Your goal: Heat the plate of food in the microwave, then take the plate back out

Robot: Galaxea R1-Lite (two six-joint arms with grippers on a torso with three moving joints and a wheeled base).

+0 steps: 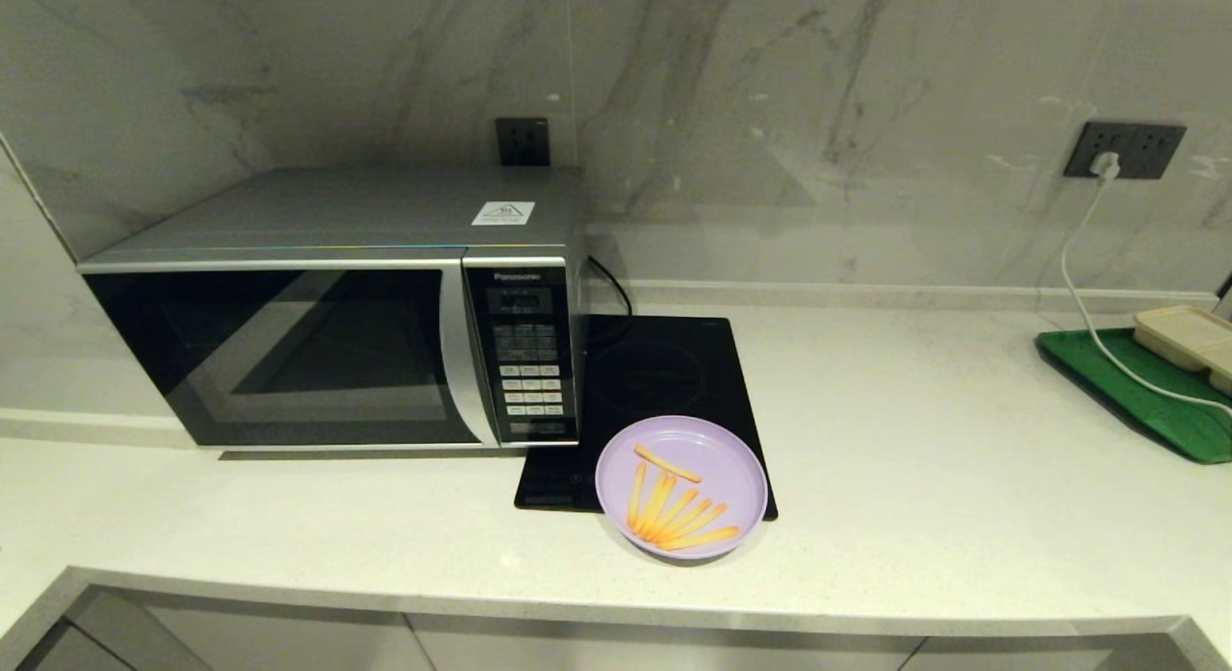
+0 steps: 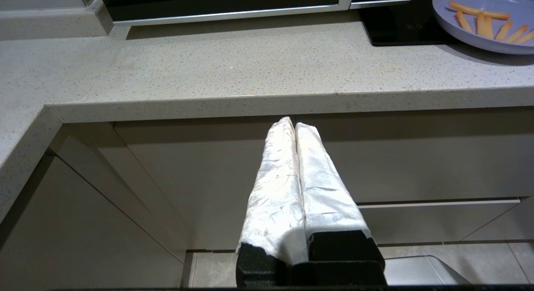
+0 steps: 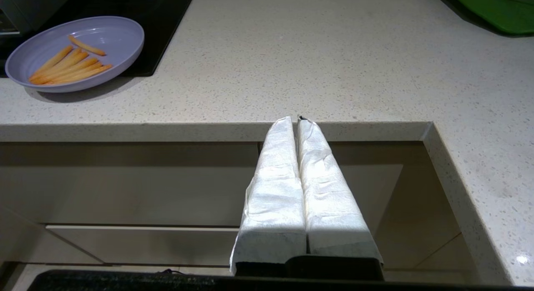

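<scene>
I have both arms parked above table height, just off the edge, clear of the work: left gripper and right gripper each with jaws pressed together, holding nothing. One plate of food sits half on the cooktop, right beside the one microwave, door closed. I count seven or so fries.

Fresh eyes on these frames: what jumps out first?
The round lilac plastic plate of orange-yellow fries stands out, sitting on the near edge of the flat black induction cooktop. Left of it is the big silver-grey microwave, its dark glass door closed. Both cloth-wrapped end effectors, left and right, are shut and parked above the height of the pale speckled countertop, just off its edge.
</scene>
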